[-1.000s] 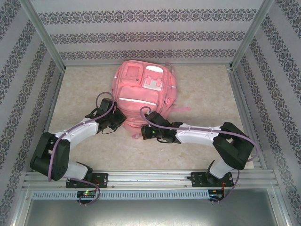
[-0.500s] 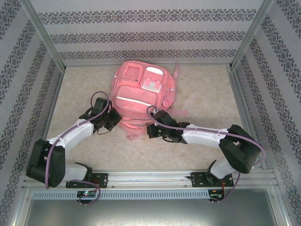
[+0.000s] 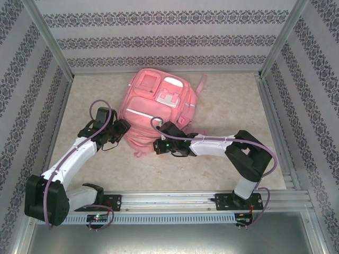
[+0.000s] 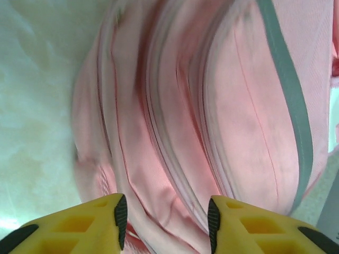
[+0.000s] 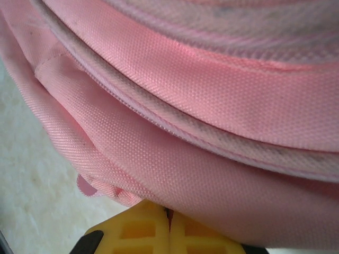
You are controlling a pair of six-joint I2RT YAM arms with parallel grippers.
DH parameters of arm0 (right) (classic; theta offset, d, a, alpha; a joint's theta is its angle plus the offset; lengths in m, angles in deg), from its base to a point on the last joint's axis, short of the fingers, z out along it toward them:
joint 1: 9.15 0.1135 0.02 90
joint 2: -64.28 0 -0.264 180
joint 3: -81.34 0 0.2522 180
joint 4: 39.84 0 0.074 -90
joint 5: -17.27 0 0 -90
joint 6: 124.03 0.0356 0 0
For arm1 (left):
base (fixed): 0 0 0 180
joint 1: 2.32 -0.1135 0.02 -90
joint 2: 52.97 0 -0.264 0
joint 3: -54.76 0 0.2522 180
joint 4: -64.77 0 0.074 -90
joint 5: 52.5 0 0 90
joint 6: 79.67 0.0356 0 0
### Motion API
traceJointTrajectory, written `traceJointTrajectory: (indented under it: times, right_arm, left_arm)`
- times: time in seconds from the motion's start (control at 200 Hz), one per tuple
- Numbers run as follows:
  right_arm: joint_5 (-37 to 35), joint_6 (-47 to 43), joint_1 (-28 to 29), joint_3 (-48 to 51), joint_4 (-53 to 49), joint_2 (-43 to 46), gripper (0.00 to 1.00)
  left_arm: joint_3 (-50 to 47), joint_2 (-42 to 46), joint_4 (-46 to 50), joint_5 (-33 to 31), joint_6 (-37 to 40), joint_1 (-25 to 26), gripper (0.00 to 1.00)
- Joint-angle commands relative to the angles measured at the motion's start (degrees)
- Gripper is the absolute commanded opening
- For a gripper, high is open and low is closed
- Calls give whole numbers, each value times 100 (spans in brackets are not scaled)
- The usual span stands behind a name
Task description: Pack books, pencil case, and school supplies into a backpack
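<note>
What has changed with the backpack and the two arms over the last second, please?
The backpack has swung round: near end shifted left, top tilted right. The left claw has opened at its side, and the left arm has drawn back leftward. The right arm has folded in, carrying the right claw left along the backpack's near edge. That claw stays shut; the backpack still lies front up.

Nothing legible: the white patch (image 3: 170,96) on the large pink fabric backpack (image 3: 153,114) is too small to make out.
</note>
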Motion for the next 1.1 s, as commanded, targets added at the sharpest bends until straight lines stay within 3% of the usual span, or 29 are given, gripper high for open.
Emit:
traceJointTrajectory:
  times: [0.0, 0.16, 0.46, 0.53, 0.849, 1.094]
  right_arm:
    - [-202, 290, 123, -206, 262, -265, 0]
    - [-186, 458, 141, -302, 420, -379, 0]
    - [-207, 516, 149, -321, 439, -353, 0]
    - [-199, 512, 157, -307, 427, -341, 0]
    - [-397, 281, 158, -38, 73, 51, 0]
    - [-626, 52, 123, 262, -217, 371, 0]
  left_arm:
    - [-186, 155, 48, 122, -570, 330, 48]
    - [-274, -145, -323, 60, -937, 643, 52]
    - [-302, -761, -813, -55, -1184, 920, 50]
    - [-304, -871, -840, -132, -1173, 920, 46]
    - [-217, -1281, -971, -433, -890, 806, 0]
    - [-253, -1166, -924, -417, -748, 627, 0]
